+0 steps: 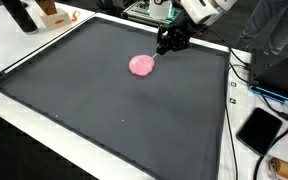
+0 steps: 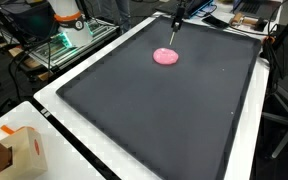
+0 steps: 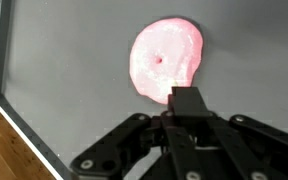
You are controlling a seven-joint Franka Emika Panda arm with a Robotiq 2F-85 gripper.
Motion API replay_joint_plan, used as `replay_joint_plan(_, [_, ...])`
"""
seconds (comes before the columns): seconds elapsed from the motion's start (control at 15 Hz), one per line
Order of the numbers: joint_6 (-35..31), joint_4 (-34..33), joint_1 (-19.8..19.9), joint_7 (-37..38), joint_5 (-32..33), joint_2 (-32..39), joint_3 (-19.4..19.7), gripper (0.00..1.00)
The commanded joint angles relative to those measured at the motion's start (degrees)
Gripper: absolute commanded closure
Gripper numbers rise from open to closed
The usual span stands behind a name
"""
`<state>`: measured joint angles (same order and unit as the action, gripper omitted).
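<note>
One pink blob (image 1: pixel 141 66) lay flat on the dark mat (image 1: pixel 104 100), toward its far edge. Just beside it hovered the gripper (image 1: pixel 167 45); its jaws were nearly closed, holding a thin stick.

Dark mat (image 1: pixel 114 110) open across nearly its whole surface; passage free toward its near edge and both side edges in both exterior views. Only thing on it: pink disc (image 1: pixel 141 66), near the far edge, gripper (image 1: pixel 171 42) just beside it. Off the mat: black phone (image 1: pixel 260 130) by one side edge; cardboard box (image 2: pixel 22 155) past a near corner.
</note>
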<state>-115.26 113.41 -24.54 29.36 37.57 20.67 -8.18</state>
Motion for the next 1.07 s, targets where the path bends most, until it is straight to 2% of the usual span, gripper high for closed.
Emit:
replay_joint_plan(0.0, [1.9,0.1,-1.2,5.0,3.3,1.3,-0.1,0.97])
replay_joint_plan(0.47, [3.1,-0.1,-1.8,9.7,6.5,3.0,-0.5,0.97])
replay_joint_plan(1.0, [3.7,-0.7,-1.5,11.2,6.5,4.0,-0.9,0.97])
